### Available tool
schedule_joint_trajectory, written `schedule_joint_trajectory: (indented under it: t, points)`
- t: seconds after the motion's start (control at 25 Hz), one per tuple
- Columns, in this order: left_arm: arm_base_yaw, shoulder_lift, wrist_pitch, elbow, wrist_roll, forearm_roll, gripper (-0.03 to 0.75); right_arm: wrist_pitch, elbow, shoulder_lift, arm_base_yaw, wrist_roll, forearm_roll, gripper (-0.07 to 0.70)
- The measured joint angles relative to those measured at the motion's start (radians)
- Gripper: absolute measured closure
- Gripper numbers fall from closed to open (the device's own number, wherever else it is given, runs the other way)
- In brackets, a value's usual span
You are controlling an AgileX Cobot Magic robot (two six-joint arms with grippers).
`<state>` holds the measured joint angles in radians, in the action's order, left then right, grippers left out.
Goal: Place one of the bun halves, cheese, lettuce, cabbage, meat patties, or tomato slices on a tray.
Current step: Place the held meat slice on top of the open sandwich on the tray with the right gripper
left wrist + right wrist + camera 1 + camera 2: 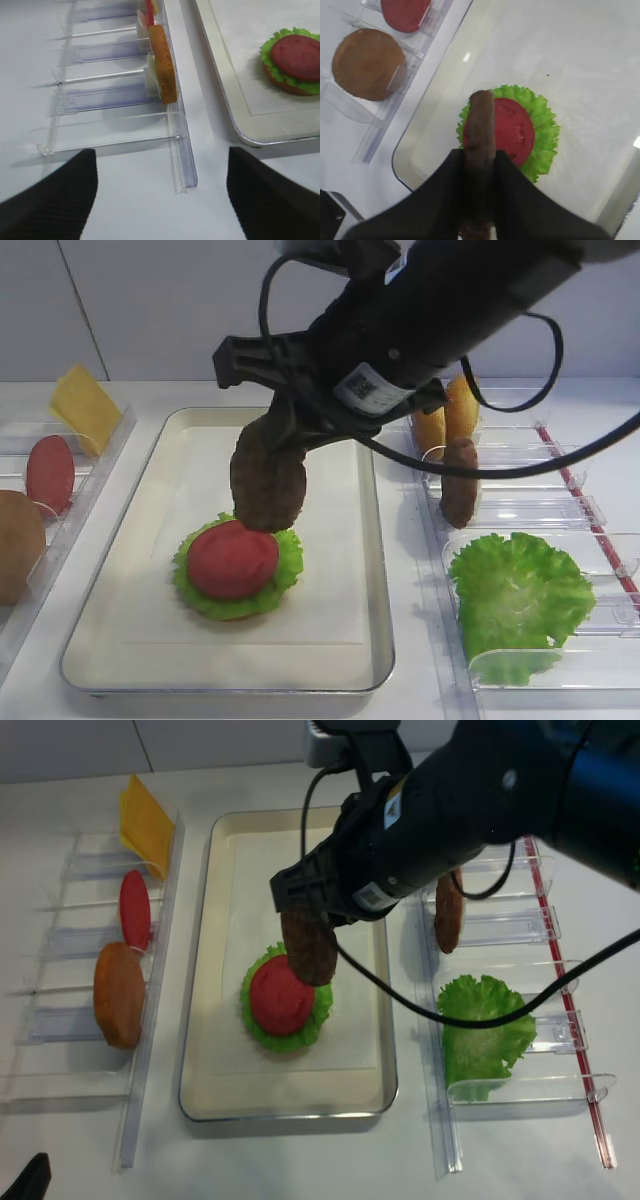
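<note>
My right gripper (285, 435) is shut on a dark-brown meat patty (268, 480), which hangs on edge just above the stack on the cream tray (130, 570). In the right wrist view the patty (481, 125) stands clamped between the black fingers (520, 200). The stack is a red tomato slice (232, 558) on frilly lettuce (287, 560) over a bun half (285, 86). The patty's lower rim is at the tomato's far edge; I cannot tell whether they touch. My left gripper (160, 185) is open over bare table, left of the tray's near corner.
Clear bins on the right hold a second patty (460, 480), bun halves (447, 415) and a lettuce leaf (520, 590). Bins on the left hold cheese (85, 405), a tomato slice (50, 472) and a bun half (18, 545). The right arm's cable (520, 465) loops over the right bins.
</note>
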<state>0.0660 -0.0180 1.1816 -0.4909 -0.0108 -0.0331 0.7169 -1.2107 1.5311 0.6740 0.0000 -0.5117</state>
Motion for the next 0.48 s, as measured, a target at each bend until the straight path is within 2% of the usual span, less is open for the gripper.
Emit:
schedule_joint_trajectory:
  t: [0.12, 0.24, 0.48]
  points:
    - [0.0, 0.0, 0.0, 0.0, 0.0, 0.0, 0.195, 0.002, 0.044, 0.0, -0.057, -0.207, -0.207, 0.475]
    - [0.0, 0.0, 0.0, 0.0, 0.0, 0.0, 0.195, 0.05, 0.056, 0.011, -0.101, -0.389, -0.37, 0.475]
    - [0.0, 0.0, 0.0, 0.0, 0.0, 0.0, 0.195, 0.143, 0.058, 0.112, -0.159, -0.616, -0.643, 0.475]
